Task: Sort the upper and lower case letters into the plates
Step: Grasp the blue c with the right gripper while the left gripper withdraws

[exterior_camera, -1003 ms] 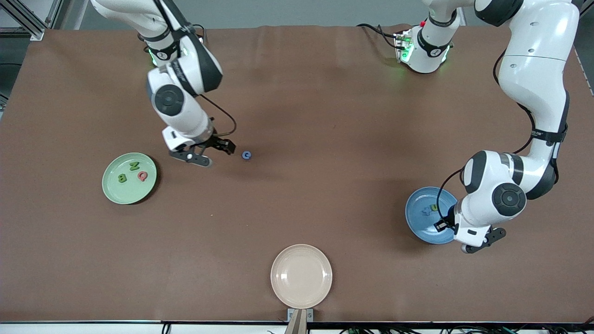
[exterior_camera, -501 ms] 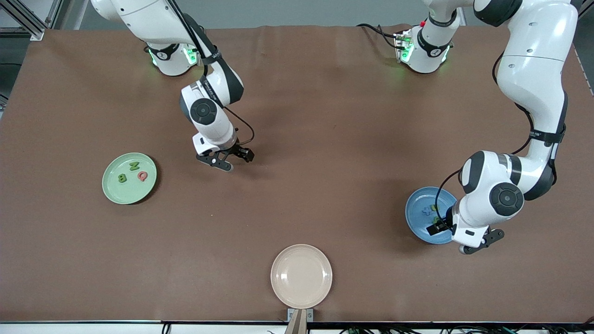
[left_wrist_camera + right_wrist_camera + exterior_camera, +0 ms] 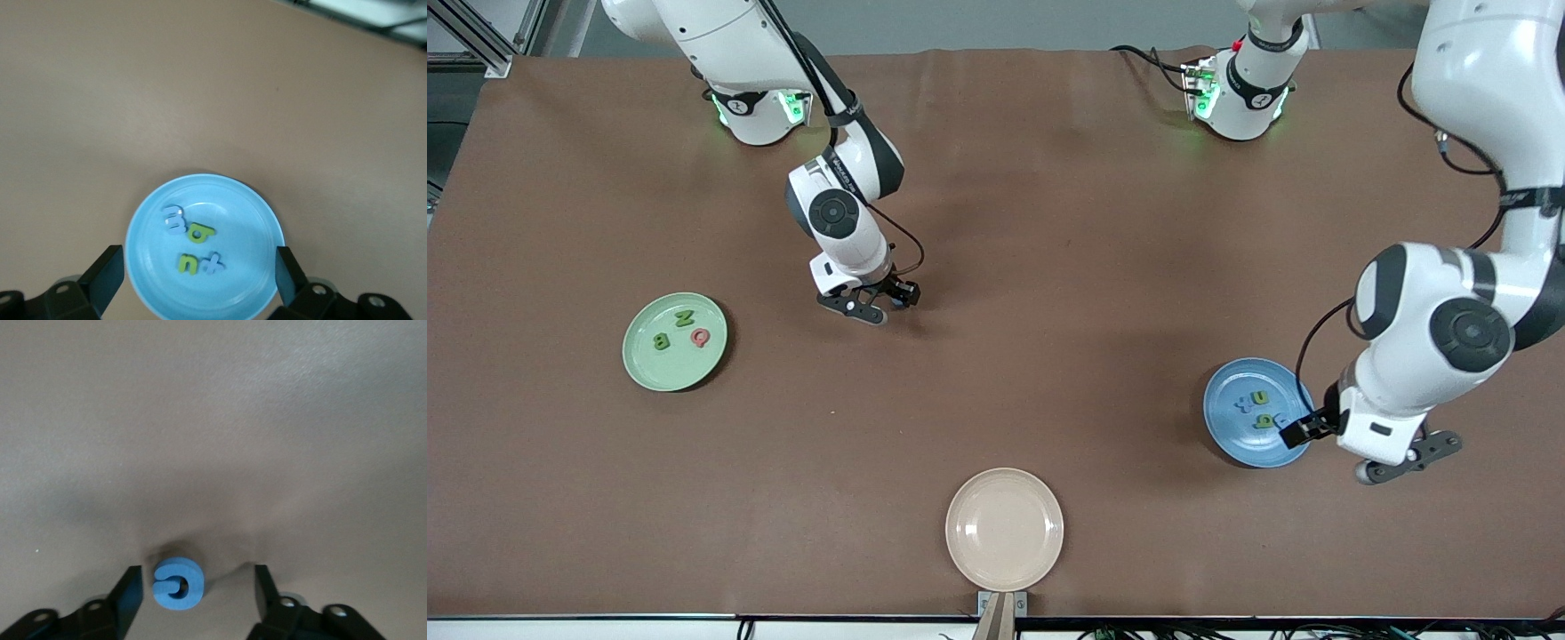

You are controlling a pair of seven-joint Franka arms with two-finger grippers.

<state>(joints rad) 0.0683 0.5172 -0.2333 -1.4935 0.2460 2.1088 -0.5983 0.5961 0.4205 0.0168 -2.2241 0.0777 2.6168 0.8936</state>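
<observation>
A blue letter (image 3: 178, 584) lies flat on the table between the open fingers of my right gripper (image 3: 197, 593), closer to one finger and touching neither. In the front view my right gripper (image 3: 887, 302) hides it. The pale green plate (image 3: 640, 364) holds the green N (image 3: 685, 317), green B (image 3: 662, 341) and red Q (image 3: 700, 337). The blue plate (image 3: 1232, 436) holds the blue t (image 3: 212, 262), green u (image 3: 187, 263), green g (image 3: 201, 233) and blue m (image 3: 173, 220). My left gripper (image 3: 1316, 436) is open and empty above that plate's edge (image 3: 233, 213).
A cream-beige plate (image 3: 1004, 529) sits empty at the table edge nearest the front camera, midway between the arms. The brown table runs bare between the three plates.
My right gripper has moved over the blue letter on the table and come down around it. My left gripper has risen and drawn back from the blue plate, uncovering the letters in it.
</observation>
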